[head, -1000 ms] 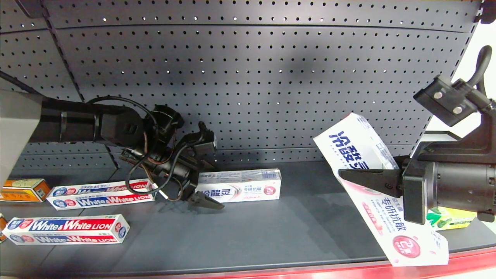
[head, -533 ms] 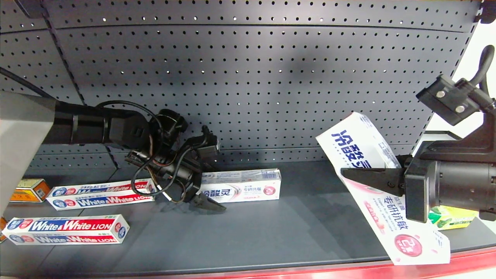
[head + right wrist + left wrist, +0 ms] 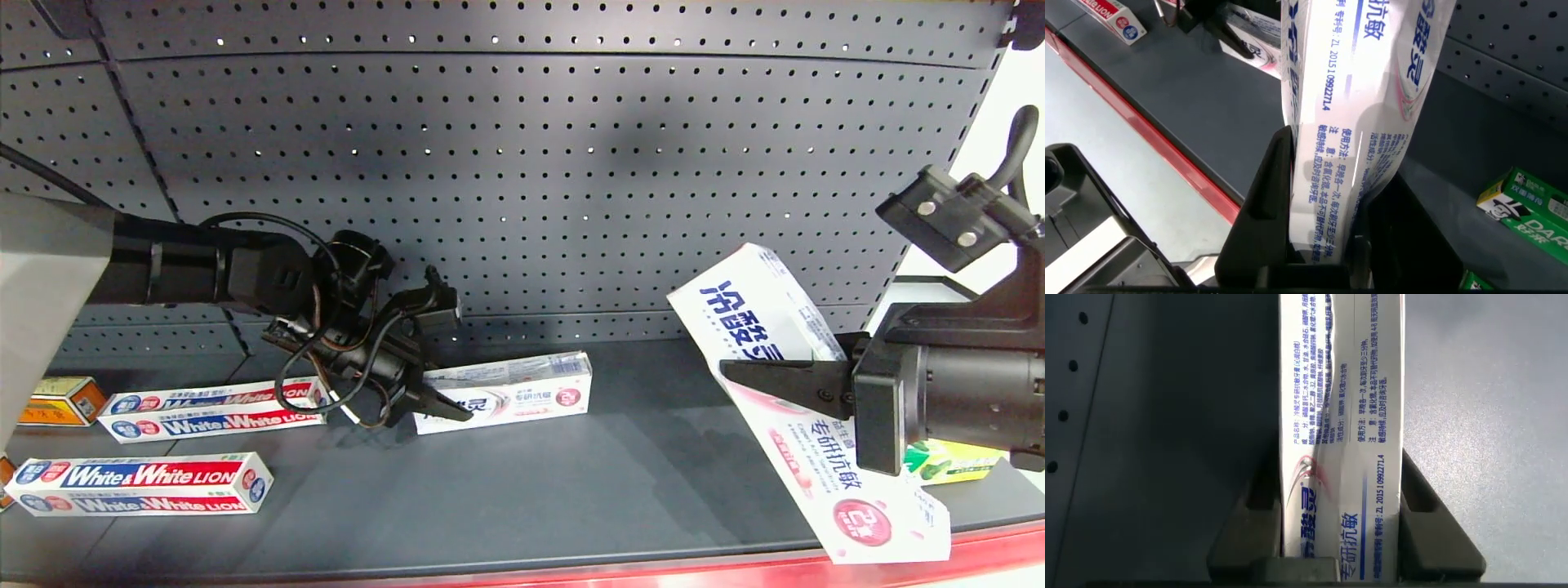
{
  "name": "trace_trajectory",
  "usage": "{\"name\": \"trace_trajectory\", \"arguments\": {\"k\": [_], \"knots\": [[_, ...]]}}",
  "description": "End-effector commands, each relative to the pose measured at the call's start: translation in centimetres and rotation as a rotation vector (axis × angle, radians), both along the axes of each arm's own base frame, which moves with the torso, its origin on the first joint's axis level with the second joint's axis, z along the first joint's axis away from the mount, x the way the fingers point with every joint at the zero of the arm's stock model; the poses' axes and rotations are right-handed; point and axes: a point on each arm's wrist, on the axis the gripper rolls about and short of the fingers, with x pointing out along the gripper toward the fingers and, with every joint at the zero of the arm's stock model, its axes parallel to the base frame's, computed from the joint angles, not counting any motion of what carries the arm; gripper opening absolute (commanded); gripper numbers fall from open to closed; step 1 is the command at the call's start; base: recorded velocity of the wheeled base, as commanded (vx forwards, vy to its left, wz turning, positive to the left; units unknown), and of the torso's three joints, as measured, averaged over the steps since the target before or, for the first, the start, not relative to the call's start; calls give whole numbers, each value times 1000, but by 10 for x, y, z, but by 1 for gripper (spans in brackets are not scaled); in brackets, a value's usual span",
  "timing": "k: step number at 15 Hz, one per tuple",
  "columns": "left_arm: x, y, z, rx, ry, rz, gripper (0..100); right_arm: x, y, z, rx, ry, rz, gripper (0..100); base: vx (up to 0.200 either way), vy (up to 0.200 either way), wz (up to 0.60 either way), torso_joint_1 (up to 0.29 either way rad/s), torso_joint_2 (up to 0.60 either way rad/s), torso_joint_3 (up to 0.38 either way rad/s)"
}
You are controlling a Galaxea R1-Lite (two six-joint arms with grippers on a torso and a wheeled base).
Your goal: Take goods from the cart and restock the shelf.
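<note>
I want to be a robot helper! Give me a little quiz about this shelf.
1. True or false: the right gripper is empty.
2. How many red-and-blue toothpaste boxes lie on the shelf? A one, B two, C four.
3. Fill in: the left gripper is closed on a white toothpaste box lying on the ___.
Key: 1 false, it holds a tilted white-and-pink box. 2 B. 3 shelf.
</note>
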Motion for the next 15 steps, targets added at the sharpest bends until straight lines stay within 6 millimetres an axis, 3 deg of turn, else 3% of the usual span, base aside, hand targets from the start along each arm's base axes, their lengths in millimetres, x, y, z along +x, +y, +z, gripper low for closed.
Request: {"name": "trace_trajectory", "arguments": {"k": [1, 5, 7, 10, 11, 15], "knots": [[-1, -1, 1, -1, 0, -3, 0, 0, -1, -1, -1, 1, 0, 0, 0, 0, 0, 0, 0, 0], [-2, -1, 3, -5, -2, -4, 0, 0, -1, -1, -2, 2, 0, 0, 0, 0, 0, 0, 0, 0], [-17, -11, 20, -17, -34, -38, 0, 1, 1, -2, -4, 4, 0, 0, 0, 0, 0, 0, 0, 0], [-30, -14, 24, -14, -25, -52, 0, 1, 1, -2, -4, 4, 0, 0, 0, 0, 0, 0, 0, 0], [-51, -12, 24, -4, 1, -63, 0, 0, 0, -1, -1, 1, 0, 0, 0, 0, 0, 0, 0, 0], [-77, -6, 25, 8, 26, -71, 0, 1, 0, -1, -3, 3, 0, 0, 0, 0, 0, 0, 0, 0]]}}
